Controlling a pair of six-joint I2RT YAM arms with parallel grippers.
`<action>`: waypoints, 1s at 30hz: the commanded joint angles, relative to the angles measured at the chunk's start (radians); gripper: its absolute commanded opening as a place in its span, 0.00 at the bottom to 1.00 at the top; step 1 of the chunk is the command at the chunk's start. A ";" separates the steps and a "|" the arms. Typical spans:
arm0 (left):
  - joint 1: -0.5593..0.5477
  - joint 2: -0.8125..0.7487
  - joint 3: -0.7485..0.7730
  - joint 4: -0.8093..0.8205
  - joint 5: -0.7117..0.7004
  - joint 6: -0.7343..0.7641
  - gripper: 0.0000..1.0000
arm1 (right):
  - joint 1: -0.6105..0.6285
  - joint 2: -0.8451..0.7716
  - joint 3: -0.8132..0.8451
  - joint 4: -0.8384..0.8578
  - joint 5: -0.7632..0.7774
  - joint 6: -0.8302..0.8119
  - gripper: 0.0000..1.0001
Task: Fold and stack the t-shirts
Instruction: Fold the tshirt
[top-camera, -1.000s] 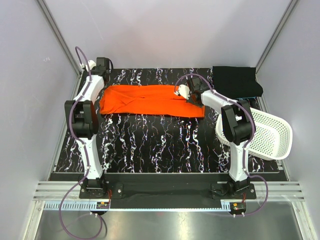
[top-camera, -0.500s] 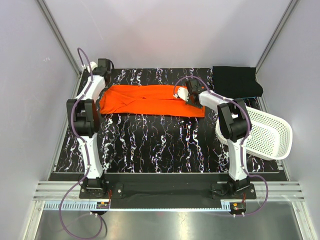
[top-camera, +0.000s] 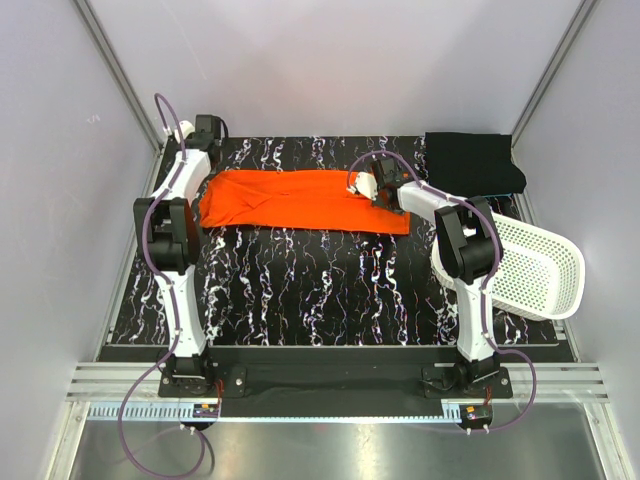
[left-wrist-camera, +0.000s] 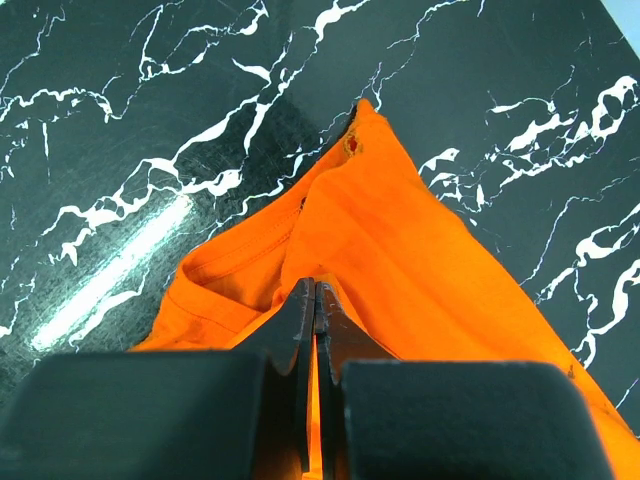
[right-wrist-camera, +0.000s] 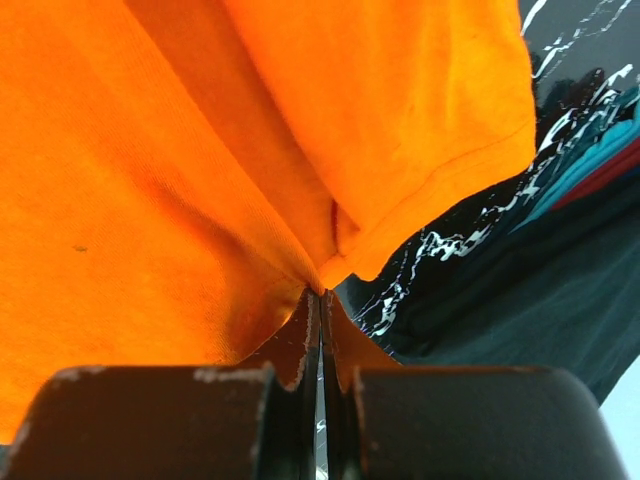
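Observation:
The orange t-shirt (top-camera: 290, 200) lies stretched in a long band across the back of the dark marbled table (top-camera: 300, 290). My left gripper (top-camera: 206, 180) is at its left end, shut with orange fabric (left-wrist-camera: 420, 250) pinched between the jaws (left-wrist-camera: 315, 292). My right gripper (top-camera: 374, 193) is near its right end, shut on a bunched fold of the same shirt (right-wrist-camera: 150, 180) at the jaw tips (right-wrist-camera: 320, 293). The black t-shirt (top-camera: 472, 163) lies folded at the back right corner, apart from both grippers.
A white perforated basket (top-camera: 535, 268) lies tipped at the table's right edge, beside the right arm. Grey walls and metal frame rails close in the left, back and right sides. Dark folded fabric (right-wrist-camera: 530, 310) shows just right of the orange hem.
The right gripper has stayed in about the same place with the shirt's right part. The left arm has edged a little; the shirt's left end moved with it.

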 joint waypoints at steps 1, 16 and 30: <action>0.004 -0.002 0.057 0.036 -0.033 0.022 0.00 | -0.015 -0.025 -0.001 0.036 0.039 -0.019 0.00; 0.004 0.030 0.066 0.038 -0.029 0.016 0.00 | -0.033 -0.025 -0.009 0.049 0.040 -0.014 0.00; 0.005 0.015 0.117 0.111 0.132 0.091 0.25 | -0.033 -0.078 0.028 0.079 0.152 0.180 0.43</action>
